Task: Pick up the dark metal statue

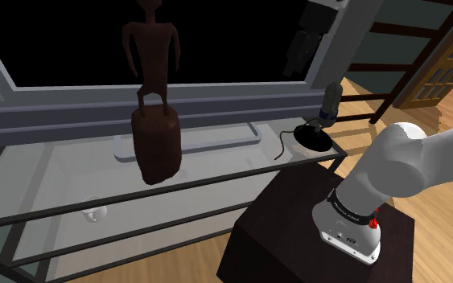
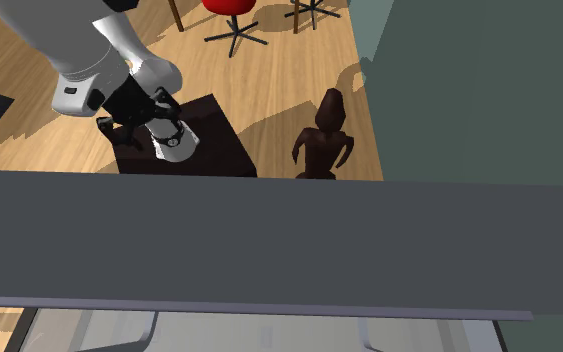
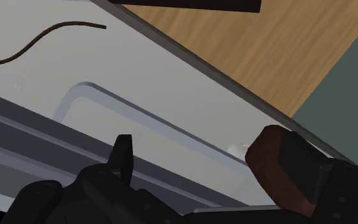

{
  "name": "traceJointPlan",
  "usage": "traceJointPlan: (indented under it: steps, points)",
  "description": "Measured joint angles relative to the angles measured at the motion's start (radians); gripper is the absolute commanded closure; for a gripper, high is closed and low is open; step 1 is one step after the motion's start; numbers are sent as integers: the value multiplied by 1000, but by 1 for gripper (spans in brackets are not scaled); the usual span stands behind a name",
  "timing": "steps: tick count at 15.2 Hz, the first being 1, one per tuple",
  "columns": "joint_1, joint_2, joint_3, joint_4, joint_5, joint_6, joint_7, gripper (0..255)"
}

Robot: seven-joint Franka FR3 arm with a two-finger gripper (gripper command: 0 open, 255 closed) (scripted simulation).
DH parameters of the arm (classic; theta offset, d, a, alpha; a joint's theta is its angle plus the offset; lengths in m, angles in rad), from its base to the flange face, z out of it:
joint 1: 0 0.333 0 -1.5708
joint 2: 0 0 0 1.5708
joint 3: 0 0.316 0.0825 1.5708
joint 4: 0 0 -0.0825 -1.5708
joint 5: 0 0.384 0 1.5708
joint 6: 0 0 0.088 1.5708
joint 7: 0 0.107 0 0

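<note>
Matt brown statue (image 1: 157, 145), wooden plank floor (image 2: 269, 80)

The glass tabletop (image 1: 55, 173) carries a shallow tray (image 1: 253, 133), a brown statue (image 1: 156, 141) (base overlapping the tray), a corded black-based stand (image 1: 313, 138) and a small clear cup (image 1: 96, 214).

Legible text, labels, numbers, signs: none.

- Dark band (image 1: 352, 211) round the lowest segment of the white arm (image 1: 401, 161), shoulder view — carries a short row of pale marks, too small to make out as letters.
- Collar at the arm's foot (image 2: 172, 142), second exterior view — a few pale specks, equally undecipherable.
</note>
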Motion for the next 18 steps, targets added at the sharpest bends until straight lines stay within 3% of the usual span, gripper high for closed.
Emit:
traceJointPlan:
  steps: [4,10,18]
  points:
    - [29,60,9,42,21,28,-22,0]
    - [99,252,23,205,71,81,-100,0]
    - [182,479,60,468,134,84,-186,0]
